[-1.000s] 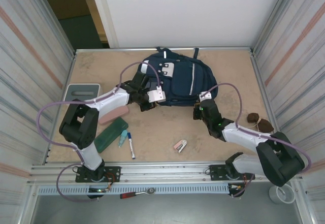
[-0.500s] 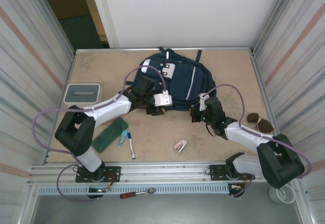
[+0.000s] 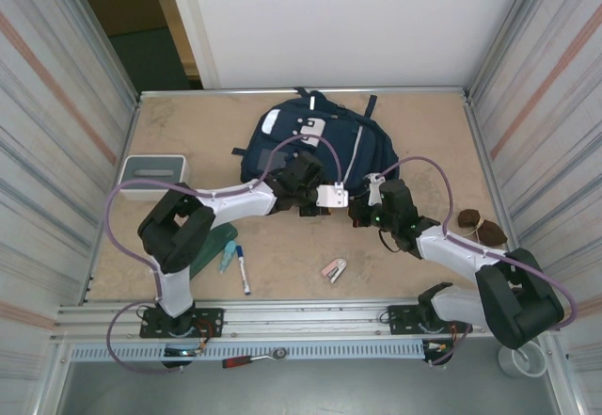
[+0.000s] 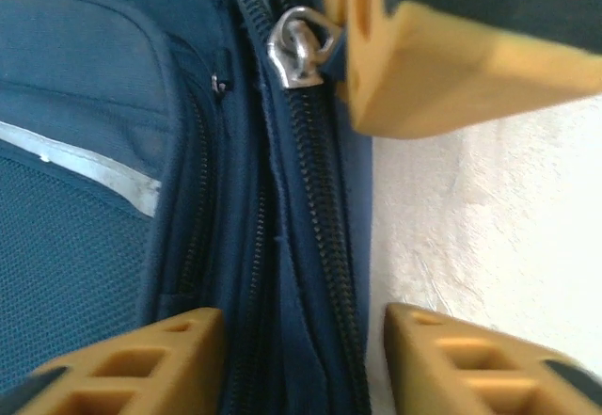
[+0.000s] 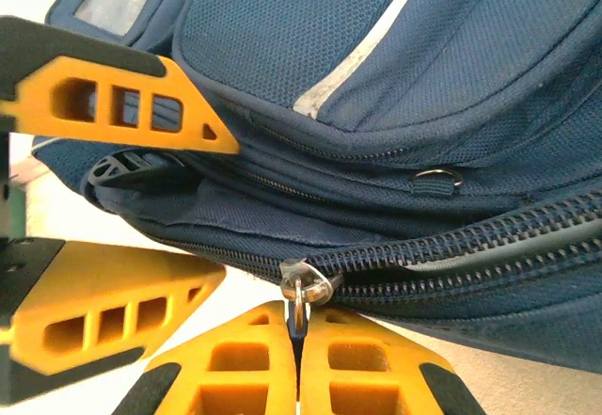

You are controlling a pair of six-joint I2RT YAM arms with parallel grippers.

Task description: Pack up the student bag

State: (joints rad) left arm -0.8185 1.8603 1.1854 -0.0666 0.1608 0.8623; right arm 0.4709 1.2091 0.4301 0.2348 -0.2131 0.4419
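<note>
The student bag (image 3: 315, 142), a navy backpack with white stripes, lies flat at the back middle of the table. My right gripper (image 5: 299, 330) is shut on the zipper pull (image 5: 299, 295) at the bag's near edge, seen from above at the right gripper (image 3: 359, 215). My left gripper (image 4: 303, 363) stands open just left of it, its yellow fingers (image 4: 141, 363) straddling the bag's zipper seam (image 4: 320, 246), one over the fabric and one over the bare table. From above, the left gripper (image 3: 329, 210) sits close beside the right one.
A grey-white box (image 3: 153, 167) stands at the left. A green case (image 3: 209, 246), a marker (image 3: 243, 270) and a small pink item (image 3: 333, 269) lie on the near table. A brown object (image 3: 480, 225) rests by the right wall.
My left gripper has slid right along the bag's near edge up to the right gripper, going from shut to open. The right gripper has stayed shut on the zipper pull.
</note>
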